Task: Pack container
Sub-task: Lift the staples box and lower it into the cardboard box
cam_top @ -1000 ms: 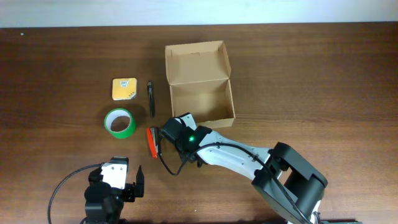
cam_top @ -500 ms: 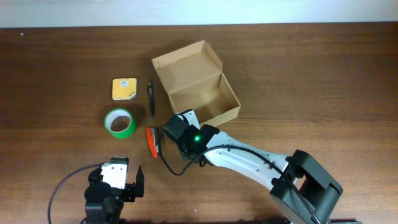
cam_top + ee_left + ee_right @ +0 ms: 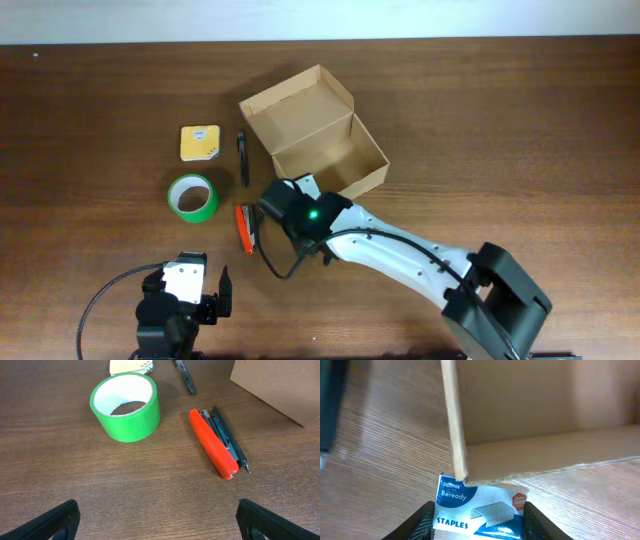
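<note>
The first thing is going in now. The right claw [image 3: 479,522] is partly closed on a little blue staples box [image 3: 475,505] and holds it by its sides. The staples box is right up against the near corner of the container [image 3: 330,160], low down, outside the wall. The container sits open near the middle of the counter [image 3: 520,130], turned at a slant, with its lid flap tipped back and nothing inside.

I think the next move needs a lift: up over the wall, across the opening, then let go.

The left claw [image 3: 157,515] is wide open with nothing in it. The green tape [image 3: 192,196], red stapler [image 3: 243,228], pen [image 3: 242,157] and yellow notepad [image 3: 199,142] wait on the counter.
</note>
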`<state>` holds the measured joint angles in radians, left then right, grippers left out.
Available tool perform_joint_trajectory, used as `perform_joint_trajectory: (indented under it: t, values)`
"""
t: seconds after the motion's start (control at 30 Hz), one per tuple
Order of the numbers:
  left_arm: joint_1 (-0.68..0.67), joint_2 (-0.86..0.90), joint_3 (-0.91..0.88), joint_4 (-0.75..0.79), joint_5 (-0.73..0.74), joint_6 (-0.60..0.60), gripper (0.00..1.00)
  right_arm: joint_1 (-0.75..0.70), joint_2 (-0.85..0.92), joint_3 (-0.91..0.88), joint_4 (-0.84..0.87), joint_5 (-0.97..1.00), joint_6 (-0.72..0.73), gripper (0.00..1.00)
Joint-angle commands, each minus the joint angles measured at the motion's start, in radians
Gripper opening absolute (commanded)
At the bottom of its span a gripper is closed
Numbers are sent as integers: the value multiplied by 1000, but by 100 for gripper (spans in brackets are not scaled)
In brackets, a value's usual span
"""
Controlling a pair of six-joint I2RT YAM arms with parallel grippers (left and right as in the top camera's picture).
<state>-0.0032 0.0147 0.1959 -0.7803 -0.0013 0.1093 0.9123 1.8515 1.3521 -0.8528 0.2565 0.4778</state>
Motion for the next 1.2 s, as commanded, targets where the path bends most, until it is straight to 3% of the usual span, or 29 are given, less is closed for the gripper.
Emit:
perform_joint_trajectory:
  t: [0.0,0.57,0.83,1.17]
  values:
    - [6,-10,-4,3,-6,13,99,-2,-69,45,-12,44,-17,50]
    - [6,-10,-4,3,-6,13,99,-10,-244,85,24,225,-187,47]
    - [6,-10,-4,3,-6,13,99,-124,-175,85,129,213,-291,46]
    - [6,-10,-4,3,-6,13,99,-285,-36,85,262,4,-415,47]
